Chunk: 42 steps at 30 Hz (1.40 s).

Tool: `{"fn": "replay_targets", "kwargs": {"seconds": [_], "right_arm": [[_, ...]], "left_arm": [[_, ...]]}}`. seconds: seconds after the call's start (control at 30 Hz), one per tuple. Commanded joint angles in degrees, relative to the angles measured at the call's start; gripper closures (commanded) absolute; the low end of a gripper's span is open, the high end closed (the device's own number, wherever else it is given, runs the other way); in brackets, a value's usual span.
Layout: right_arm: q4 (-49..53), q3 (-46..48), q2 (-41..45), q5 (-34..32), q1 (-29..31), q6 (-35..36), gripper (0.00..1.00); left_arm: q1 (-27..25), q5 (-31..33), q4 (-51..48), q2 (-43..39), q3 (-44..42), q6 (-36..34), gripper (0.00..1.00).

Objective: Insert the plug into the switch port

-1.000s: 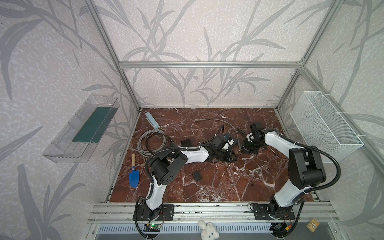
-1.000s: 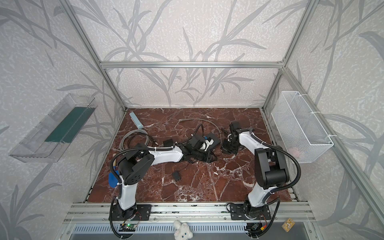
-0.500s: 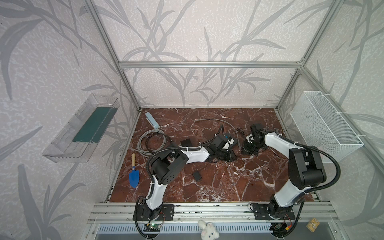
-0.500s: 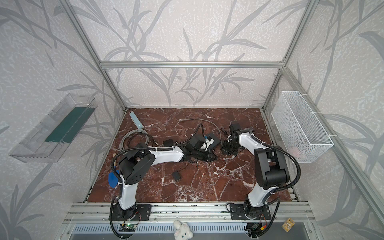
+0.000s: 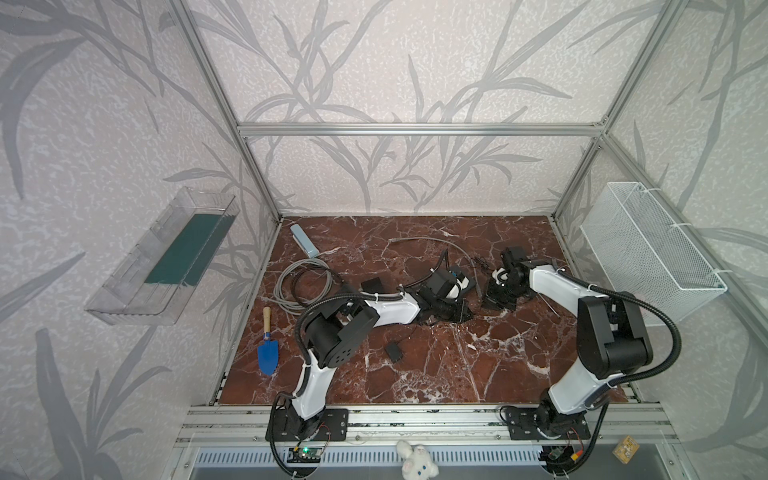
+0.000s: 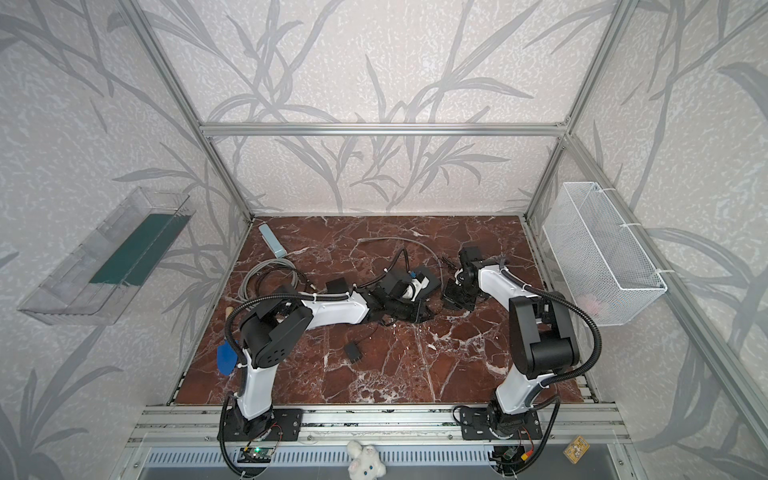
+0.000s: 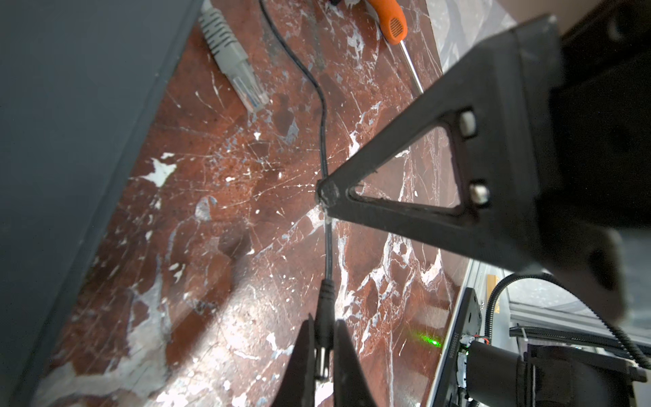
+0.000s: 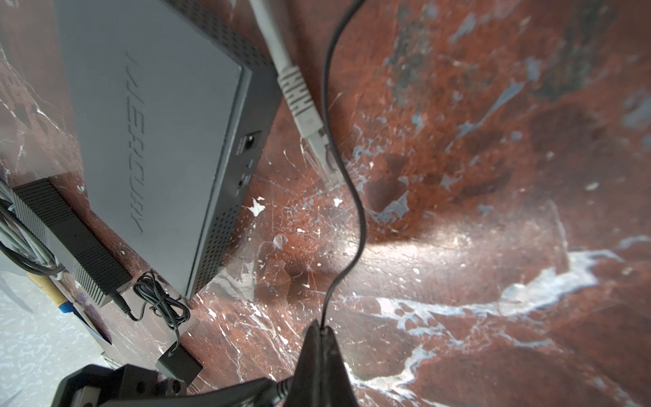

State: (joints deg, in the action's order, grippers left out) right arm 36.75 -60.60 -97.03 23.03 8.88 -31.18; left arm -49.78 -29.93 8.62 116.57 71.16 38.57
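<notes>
Plug (image 7: 324, 299) sits squeezed tight in the left pincer (image 7: 324, 327), close to the red surface (image 7: 229, 176). The right pincer (image 8: 320, 329) is clenched on its thin black wire (image 8: 356, 211). The grey switch (image 8: 158, 141) lies flat nearby, not joined to it yet.

The left gripper (image 7: 323, 322) is pinching the black barrel plug (image 7: 322, 338) between its fingers (image 7: 303, 356), the plug's metal tip pointing back toward the wrist. The thin cable (image 7: 322, 141) is running straight out ahead of the fingertips, where the right gripper (image 7: 327, 195) is meeting it. Farther ahead, a grey network connector (image 7: 243, 77) and an orange-handled screwdriver (image 7: 391, 21) are lying flat. The dark switch (image 7: 70, 141) is sitting off one finger's outer side.
</notes>
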Motion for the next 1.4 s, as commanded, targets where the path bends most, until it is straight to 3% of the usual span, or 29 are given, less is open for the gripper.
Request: {"fn": "replay_targets", "kwargs": {"seconds": [0.0,0.17,0.37,0.5,0.6,0.7,0.83,0.97,1.37], "right_arm": [[0.35,0.72,2.47,0.91,-0.14,2.62,0.93],[0.56,0.03,7.08,-4.04,-0.18,17.00,0.54],[-10.38,3.72,16.91,-4.24,-0.18,42.80,0.40],[-29.77,15.16,24.68,5.27,-0.27,56.79,0.33],[-30.94,17.36,26.23,9.09,-0.27,63.88,0.33],[-24.72,15.93,25.38,12.37,-0.18,72.29,0.33],[-22.27,17.14,25.65,10.33,0.69,77.84,0.40],[-24.87,19.73,25.73,9.17,2.01,79.62,0.49],[-24.76,18.28,19.36,6.20,7.71,83.09,0.59]], "left_arm": [[-0.01,0.50,-0.23,0.84,2.03,-1.53,0.92],[1.61,-2.42,-4.55,0.39,3.06,-6.32,0.93],[5.51,-11.52,-11.44,1.34,6.30,-11.06,0.94],[7.71,-17.07,-14.70,2.35,8.42,-13.33,0.94],[9.05,-20.10,-18.89,2.87,10.46,-16.64,0.94],[10.28,-22.98,-22.61,3.96,12.74,-19.00,0.94],[11.11,-25.56,-28.04,5.76,16.40,-22.49,0.94],[11.11,-26.39,-27.70,6.01,16.87,-22.66,0.93],[11.33,-26.14,-29.52,5.78,16.39,-24.16,0.94]]}}
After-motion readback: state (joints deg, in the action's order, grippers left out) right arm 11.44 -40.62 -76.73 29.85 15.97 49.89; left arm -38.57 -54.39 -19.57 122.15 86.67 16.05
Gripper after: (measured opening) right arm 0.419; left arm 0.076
